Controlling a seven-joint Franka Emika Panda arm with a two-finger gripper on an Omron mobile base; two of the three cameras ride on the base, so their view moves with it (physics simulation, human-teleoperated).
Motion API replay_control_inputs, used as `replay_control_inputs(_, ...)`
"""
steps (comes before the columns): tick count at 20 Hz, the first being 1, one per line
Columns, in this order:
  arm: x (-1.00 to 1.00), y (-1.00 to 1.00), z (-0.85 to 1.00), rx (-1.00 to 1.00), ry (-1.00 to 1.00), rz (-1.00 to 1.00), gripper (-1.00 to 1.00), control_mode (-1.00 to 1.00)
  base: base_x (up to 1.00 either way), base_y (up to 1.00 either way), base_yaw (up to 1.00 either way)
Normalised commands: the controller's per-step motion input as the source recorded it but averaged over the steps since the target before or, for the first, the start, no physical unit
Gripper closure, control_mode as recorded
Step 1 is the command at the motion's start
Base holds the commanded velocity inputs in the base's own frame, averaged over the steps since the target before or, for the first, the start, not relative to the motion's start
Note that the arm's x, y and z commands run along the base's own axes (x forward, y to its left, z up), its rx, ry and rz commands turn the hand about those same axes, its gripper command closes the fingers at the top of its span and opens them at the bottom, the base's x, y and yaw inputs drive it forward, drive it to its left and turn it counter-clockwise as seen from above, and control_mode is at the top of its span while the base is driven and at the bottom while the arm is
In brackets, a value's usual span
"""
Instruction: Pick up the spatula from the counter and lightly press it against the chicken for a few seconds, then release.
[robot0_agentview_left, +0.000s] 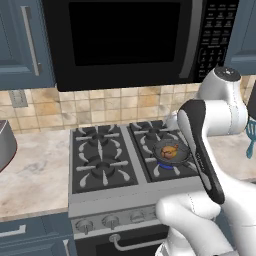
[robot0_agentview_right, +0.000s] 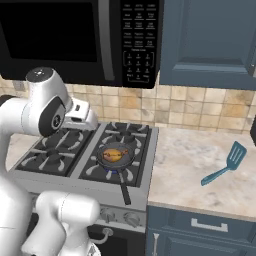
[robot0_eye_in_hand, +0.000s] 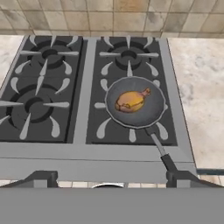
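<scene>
A blue spatula (robot0_agentview_right: 227, 162) lies flat on the marble counter to the right of the stove, blade toward the wall; its blade also peeks past my arm (robot0_agentview_left: 251, 135). The browned chicken (robot0_eye_in_hand: 130, 100) (robot0_agentview_right: 115, 154) (robot0_agentview_left: 171, 150) sits in a dark frying pan (robot0_eye_in_hand: 151, 116) on the front right burner, with the pan handle pointing toward the stove's front edge. My gripper (robot0_eye_in_hand: 112, 178) hangs above the stove's front edge, open, with nothing between its widely spread fingertips (robot0_eye_in_hand: 42, 177). It is well to the left of the spatula.
A black microwave (robot0_agentview_right: 75, 35) hangs above the stove (robot0_agentview_left: 100, 160), with blue cabinets (robot0_agentview_right: 210, 40) on either side. A grey pot (robot0_agentview_left: 5, 142) stands on the left counter. Marble counter (robot0_agentview_right: 190, 165) stretches right of the stove.
</scene>
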Motion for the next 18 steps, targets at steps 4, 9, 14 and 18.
replay_control_inputs(4, -0.33, -0.22, 0.00, 0.00, -0.01, -0.01, -1.00, -1.00, 0.00, 0.00, 0.00)
replay_control_inputs(9, -0.39, -0.39, 0.00, 0.00, -0.01, -0.05, -1.00, -1.00, 0.00, 0.00, 0.00)
replay_control_inputs(14, -0.32, -0.45, 0.00, 0.00, 0.00, -0.13, -1.00, -1.00, 0.00, 0.00, 0.00)
replay_control_inputs(18, -0.20, -0.40, 0.00, 0.00, 0.00, -0.20, -1.00, -1.00, 0.00, 0.00, 0.00)
